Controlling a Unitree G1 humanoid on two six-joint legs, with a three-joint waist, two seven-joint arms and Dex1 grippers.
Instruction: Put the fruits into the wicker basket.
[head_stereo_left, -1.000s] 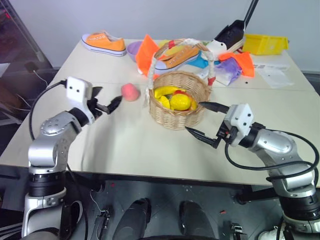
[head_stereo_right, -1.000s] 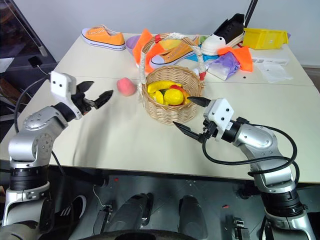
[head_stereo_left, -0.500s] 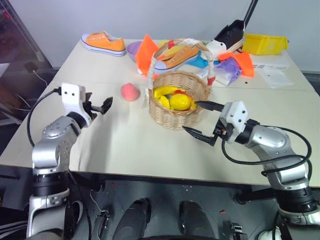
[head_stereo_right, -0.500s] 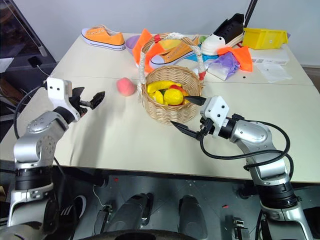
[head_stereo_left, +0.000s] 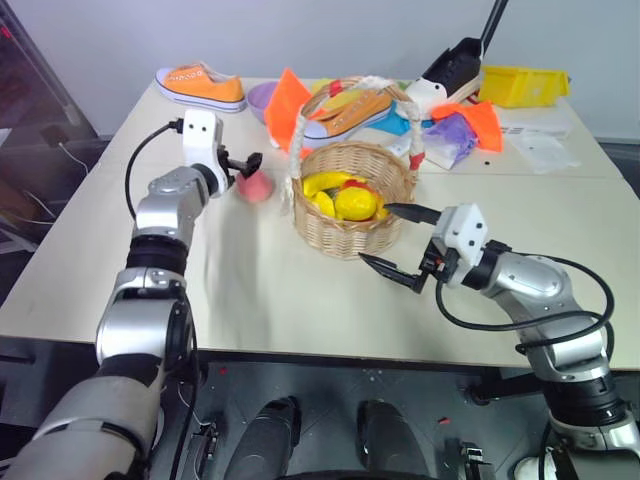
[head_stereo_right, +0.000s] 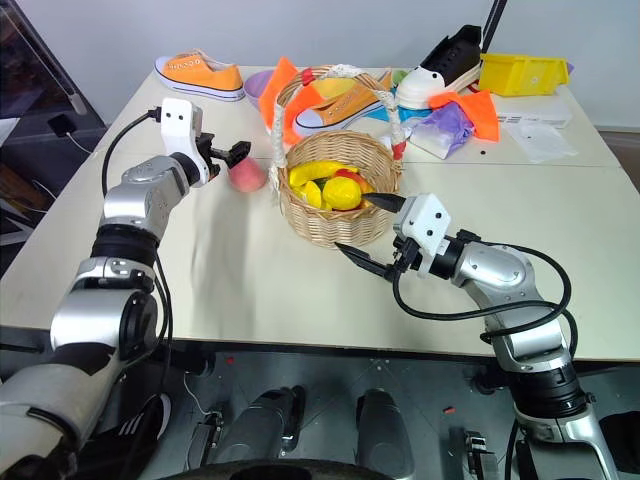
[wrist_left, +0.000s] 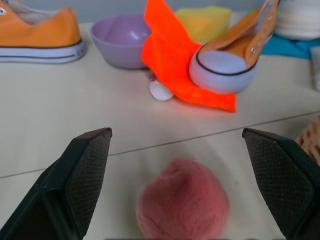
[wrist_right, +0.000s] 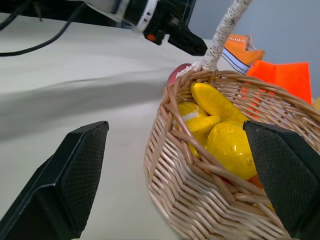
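Observation:
A pink-red peach (head_stereo_left: 255, 186) lies on the table just left of the wicker basket (head_stereo_left: 346, 236). My left gripper (wrist_left: 176, 132) is open and level, with its fingers still above the peach (wrist_left: 182, 206) and no visible contact. Inside the basket lie a yellow lemon (head_stereo_left: 357, 203), a banana (head_stereo_left: 325, 183) and a bit of red fruit. The basket's white-wrapped handle (head_stereo_left: 300, 135) arches above them. My right gripper (head_stereo_left: 376, 233) hangs open at the basket's near right side, holding nothing, and its wrist view looks into the basket (wrist_right: 200, 200).
Across the back of the table lie an orange sneaker (head_stereo_left: 200, 85), a purple bowl (wrist_left: 120, 40), orange cloth pieces (wrist_left: 175, 65), another orange shoe (head_stereo_left: 350, 112), a black shoe (head_stereo_left: 455, 68), a yellow bin (head_stereo_left: 525, 85) and papers (head_stereo_left: 545, 150).
My left arm has stretched forward and a little to the right, bringing its open gripper close above the peach. The right gripper has stayed by the basket.

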